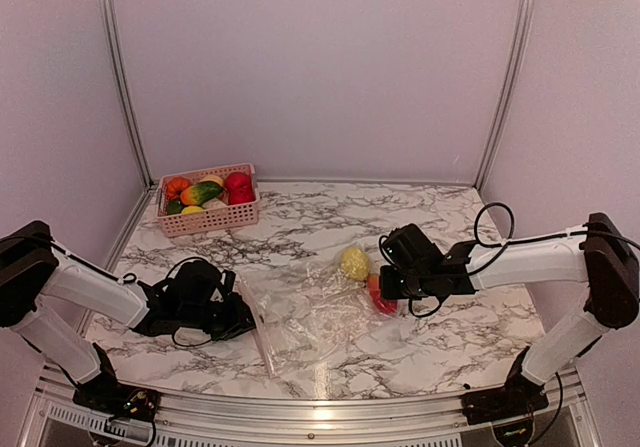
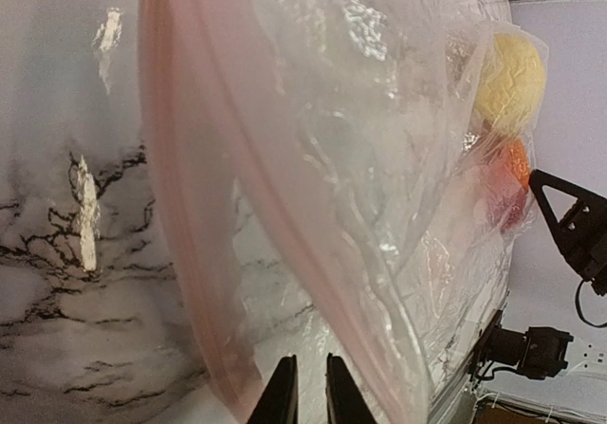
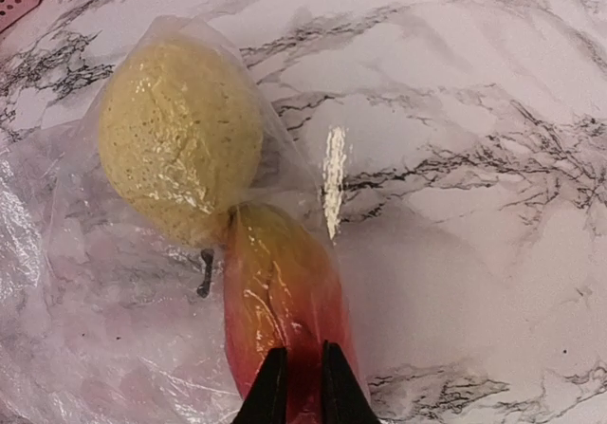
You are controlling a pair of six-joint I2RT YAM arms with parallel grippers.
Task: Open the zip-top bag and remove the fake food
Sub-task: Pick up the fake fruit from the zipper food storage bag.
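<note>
Progress looks slight on the bench (image 1: 300, 217): the zip-top bag (image 1: 305, 319) lies flat between the two arms, its pink zip strip (image 2: 180, 206) toward the left arm, and I cannot tell whether that strip is parted. The fake food (image 1: 355, 263) is not out yet. A yellow piece (image 3: 180, 139) and a red-orange piece (image 3: 280, 291) sit bunched in the bag's corner on the right arm's side, wrapped in film. The left gripper (image 2: 305, 397) is pinched almost closed at the bag's edge just beside the strip, apparently with film between its fingers. The right gripper (image 3: 299, 386) is likewise drawn nearly together, tips down on the film over the red-orange piece — too narrow to be around the toy, so it seems to have plastic only. Opening the mouth and taking both pieces out appear to remain. A pink basket (image 1: 208, 222) at the back left holds more toy produce.
</note>
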